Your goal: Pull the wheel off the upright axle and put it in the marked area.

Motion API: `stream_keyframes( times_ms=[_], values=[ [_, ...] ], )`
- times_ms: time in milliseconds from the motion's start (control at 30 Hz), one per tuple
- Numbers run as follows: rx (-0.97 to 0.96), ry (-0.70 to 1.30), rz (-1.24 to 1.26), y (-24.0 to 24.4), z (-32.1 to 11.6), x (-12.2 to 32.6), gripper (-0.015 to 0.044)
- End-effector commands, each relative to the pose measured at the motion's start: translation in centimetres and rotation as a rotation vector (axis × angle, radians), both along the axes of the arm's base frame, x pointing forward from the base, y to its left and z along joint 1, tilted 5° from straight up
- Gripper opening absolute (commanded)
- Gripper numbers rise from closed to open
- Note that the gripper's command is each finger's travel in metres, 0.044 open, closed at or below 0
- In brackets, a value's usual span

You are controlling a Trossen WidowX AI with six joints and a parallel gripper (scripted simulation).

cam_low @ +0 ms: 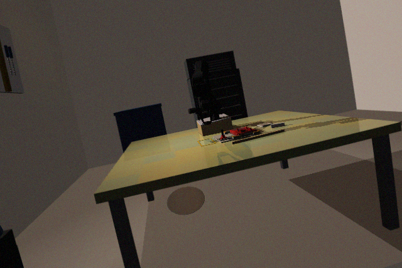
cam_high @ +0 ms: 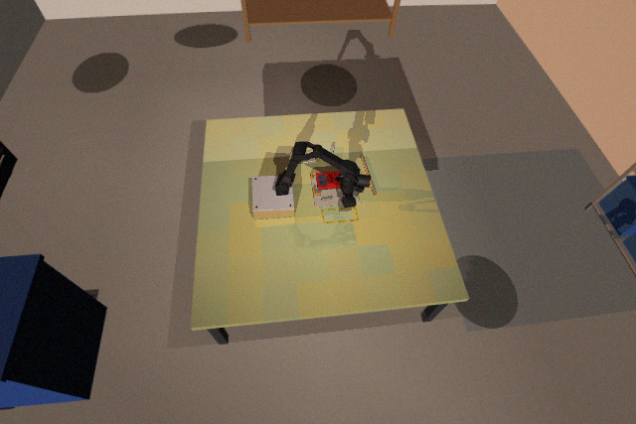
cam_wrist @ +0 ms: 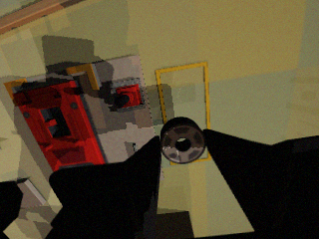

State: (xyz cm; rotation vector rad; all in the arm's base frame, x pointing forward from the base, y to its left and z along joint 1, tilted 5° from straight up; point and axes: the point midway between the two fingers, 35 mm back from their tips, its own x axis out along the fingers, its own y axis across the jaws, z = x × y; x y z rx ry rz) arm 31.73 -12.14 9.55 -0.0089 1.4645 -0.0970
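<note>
In the wrist view my gripper (cam_wrist: pixel 180 136) is shut on the small dark wheel (cam_wrist: pixel 182 140), which has a grey hub with a hole in it. The wheel hangs above the table, over the near end of the yellow-outlined marked area (cam_wrist: pixel 206 100) (cam_high: pixel 340 221). The upright axle (cam_wrist: pixel 121 101) stands bare in its red block on the grey plate (cam_wrist: pixel 125 134), to the left of the wheel. In the top view the gripper (cam_high: pixel 349 200) sits at the plate's right edge, just above the marked area. The wheel is too small to make out there.
A red fixture (cam_high: pixel 326 179) (cam_wrist: pixel 55 124) (cam_low: pixel 242 131) lies on the plate beside the axle. The arm's grey base box (cam_high: pixel 270 199) (cam_low: pixel 214 125) stands to the left. A thin wooden bar (cam_low: pixel 257 137) lies to the right of the plate.
</note>
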Motion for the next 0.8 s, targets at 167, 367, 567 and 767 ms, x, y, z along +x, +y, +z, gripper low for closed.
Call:
stream_keyframes(
  times_ms=[167,367,567,767],
  values=[
    [0.003,0.010,0.003,-2.4,-0.2,-2.7,0.0000],
    [0.003,0.010,0.003,-2.5,-0.9,-2.6,0.0000],
    [0.003,0.010,0.003,-2.6,-2.2,-2.5,0.0000],
    [0.003,0.010,0.003,-2.8,-4.4,-2.1,0.0000]
  ],
)
